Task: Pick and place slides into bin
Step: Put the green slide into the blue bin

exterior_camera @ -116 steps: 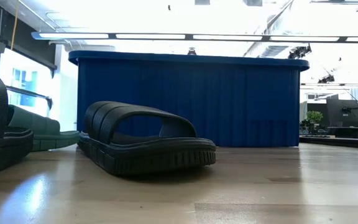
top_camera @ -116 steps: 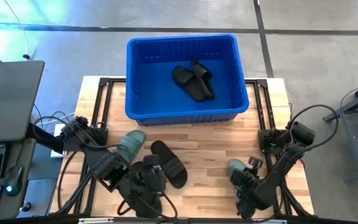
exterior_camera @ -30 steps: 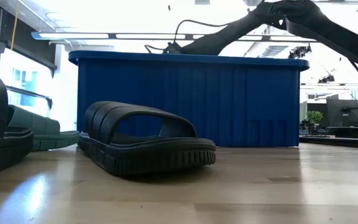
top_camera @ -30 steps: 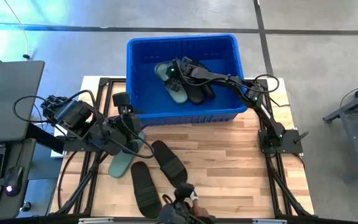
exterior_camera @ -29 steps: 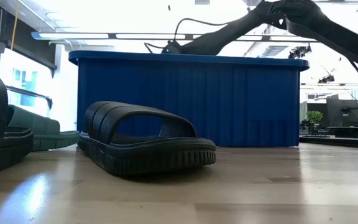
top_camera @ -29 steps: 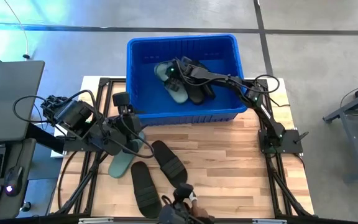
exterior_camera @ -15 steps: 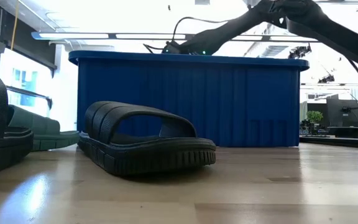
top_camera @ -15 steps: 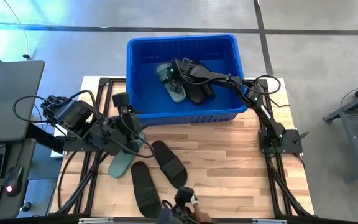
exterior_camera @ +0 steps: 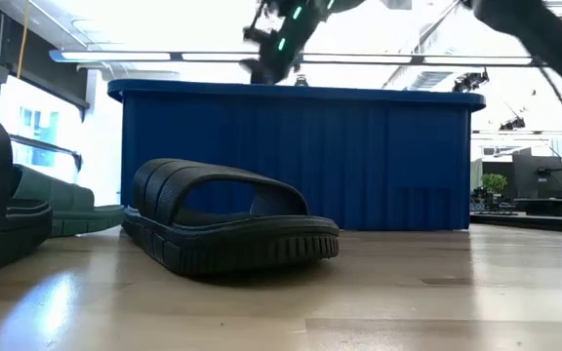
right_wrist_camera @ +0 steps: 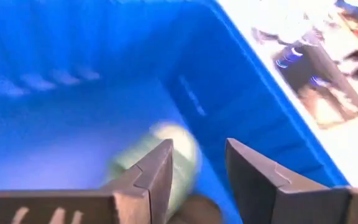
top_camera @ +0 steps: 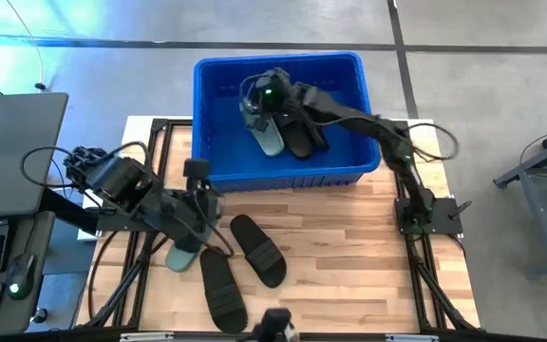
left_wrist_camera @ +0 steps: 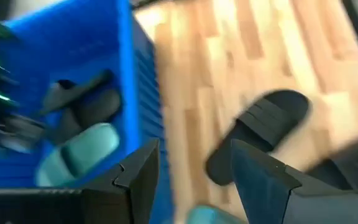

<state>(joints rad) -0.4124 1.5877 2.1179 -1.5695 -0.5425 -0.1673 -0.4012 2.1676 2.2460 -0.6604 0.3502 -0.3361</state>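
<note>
The blue bin (top_camera: 278,114) stands at the table's far side. Inside it lie a green slide (top_camera: 263,134) and black slides (top_camera: 302,128). My right gripper (top_camera: 254,97) hovers open above the bin's rim (exterior_camera: 296,91), over the green slide (right_wrist_camera: 160,155), with nothing between its fingers. On the table lie a second green slide (top_camera: 180,253) and two black slides (top_camera: 257,249) (top_camera: 218,287), all sole down. My left gripper (top_camera: 203,217) is open above the table's green slide, whose edge (left_wrist_camera: 197,216) shows below its fingers.
A laptop (top_camera: 12,152) and cables sit off the table's left edge. The bin's near wall (exterior_camera: 301,161) rises behind the nearer black slide (exterior_camera: 232,229). Bare wood (top_camera: 349,256) lies on the table's right half. A small device (top_camera: 275,325) sits at the near edge.
My right gripper has risen out of the bin, above its rim, and gone toward the far left; the green slide stays lying in the bin. My left gripper has moved toward the table's far side, over the green slide on the table.
</note>
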